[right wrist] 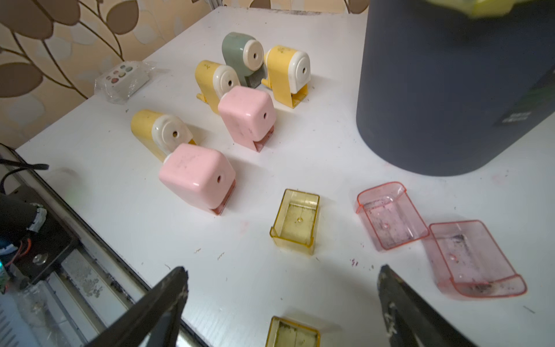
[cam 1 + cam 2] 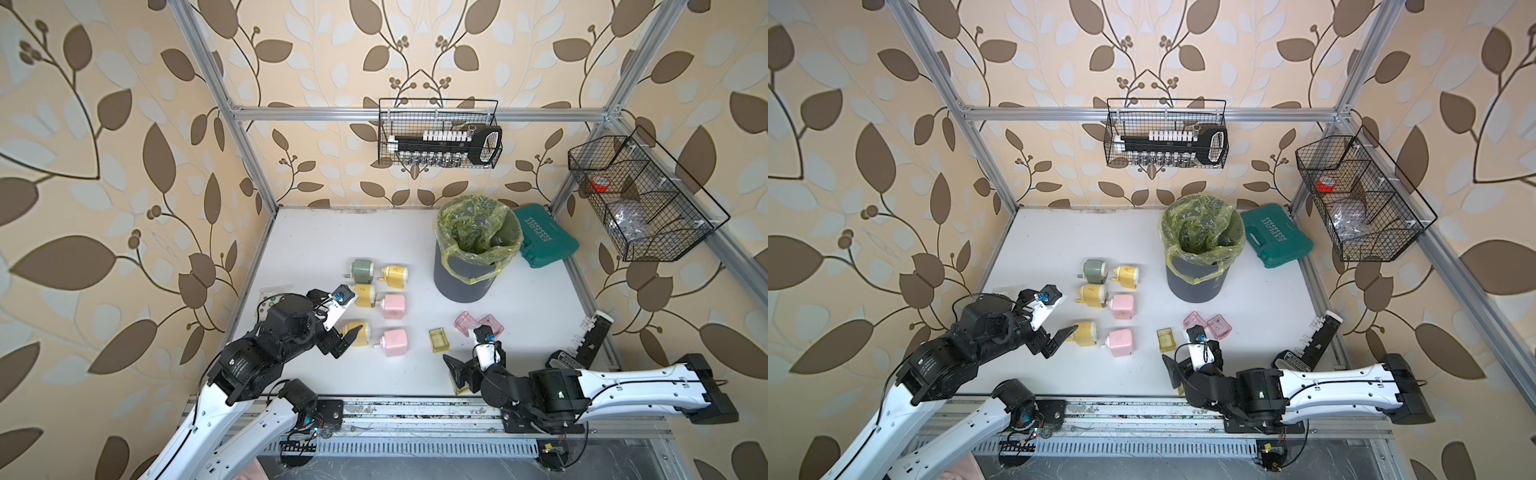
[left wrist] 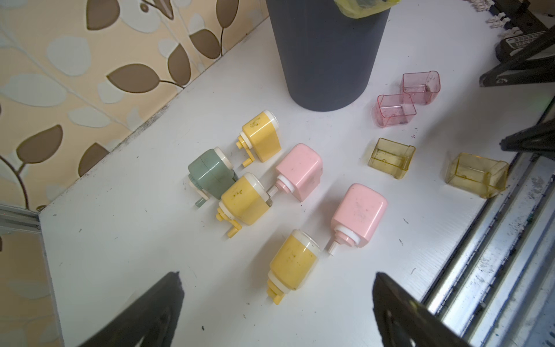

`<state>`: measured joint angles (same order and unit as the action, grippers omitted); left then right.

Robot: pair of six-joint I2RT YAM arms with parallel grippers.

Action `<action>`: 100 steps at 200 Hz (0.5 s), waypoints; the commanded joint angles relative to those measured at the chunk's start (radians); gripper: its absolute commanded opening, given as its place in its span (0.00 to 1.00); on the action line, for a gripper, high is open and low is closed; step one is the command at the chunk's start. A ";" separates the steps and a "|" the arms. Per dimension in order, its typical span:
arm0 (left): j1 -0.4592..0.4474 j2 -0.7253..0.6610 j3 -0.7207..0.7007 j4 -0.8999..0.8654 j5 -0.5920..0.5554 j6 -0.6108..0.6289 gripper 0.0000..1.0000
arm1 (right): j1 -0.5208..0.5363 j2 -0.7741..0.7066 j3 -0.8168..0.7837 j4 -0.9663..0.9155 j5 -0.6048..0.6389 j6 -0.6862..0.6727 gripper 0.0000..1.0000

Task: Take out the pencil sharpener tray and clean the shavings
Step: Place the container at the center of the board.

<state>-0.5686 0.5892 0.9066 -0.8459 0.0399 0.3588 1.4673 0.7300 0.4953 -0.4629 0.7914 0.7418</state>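
Note:
Six pencil sharpeners stand in two columns; the front yellow sharpener [image 2: 356, 337] [image 3: 292, 264] lies just ahead of my left gripper [image 2: 345, 341] [image 3: 277, 276], which is open and empty. Four trays lie loose on the table. A yellow tray [image 2: 461, 388] [image 1: 292, 333] sits at the front edge under my right gripper [image 2: 469, 370] [image 1: 283, 270], open and not touching it. Another yellow tray [image 1: 295, 222] and two pink trays [image 1: 390, 214] [image 1: 474, 258] lie beyond. Dark shavings [image 1: 480, 288] cling inside the nearer pink tray; specks dot the table.
A dark bin [image 2: 465, 274] with a yellow-green liner stands behind the trays. A teal case [image 2: 546, 241] lies at the back right, a black tool [image 2: 590, 336] along the right edge, a clear packet [image 1: 123, 81] at the left. A metal rail [image 2: 415, 409] borders the front.

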 commanded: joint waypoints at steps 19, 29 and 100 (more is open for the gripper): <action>0.001 0.099 -0.013 0.110 -0.022 0.078 0.99 | -0.227 0.057 0.195 -0.038 -0.244 -0.306 0.93; 0.000 0.138 -0.004 0.118 -0.025 0.106 0.99 | -0.318 0.039 0.216 -0.016 -0.327 -0.341 0.92; 0.148 0.492 0.190 0.099 0.193 0.318 0.95 | -0.663 -0.011 0.316 -0.208 -0.695 -0.391 0.86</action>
<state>-0.4816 1.0031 0.9874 -0.7547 0.0944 0.5690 0.8116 0.7395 0.7944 -0.5632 0.2222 0.3912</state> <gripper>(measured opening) 0.957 0.857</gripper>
